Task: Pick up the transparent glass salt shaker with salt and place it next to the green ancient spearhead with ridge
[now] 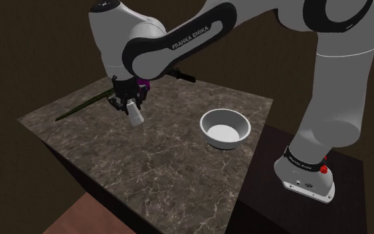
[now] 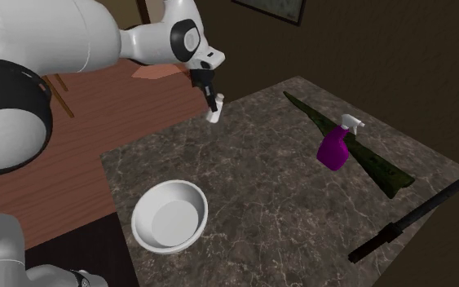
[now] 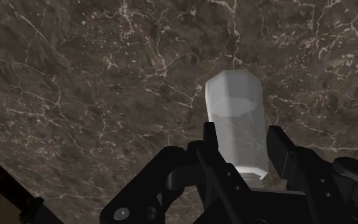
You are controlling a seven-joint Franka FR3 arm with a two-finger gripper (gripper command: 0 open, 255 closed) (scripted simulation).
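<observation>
Pincer (image 3: 241, 137): we see it clamped on the salt shaker (image 3: 236, 121).
Salt shaker: tilted, above the desk (image 2: 260, 204), apart from the green spearhead (image 2: 376, 165).
Green spearhead: flat along a desk edge, purple bottle (image 2: 332, 150) by it.

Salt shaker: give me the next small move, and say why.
Probably carry it across the table toward the green spearhead. The end effector is shut on the salt shaker, which seems clear of the marble table, while the spearhead lies not far off, near a table edge. Aim for bare marble beside the blade, away from the purple spray bottle at its middle.
</observation>
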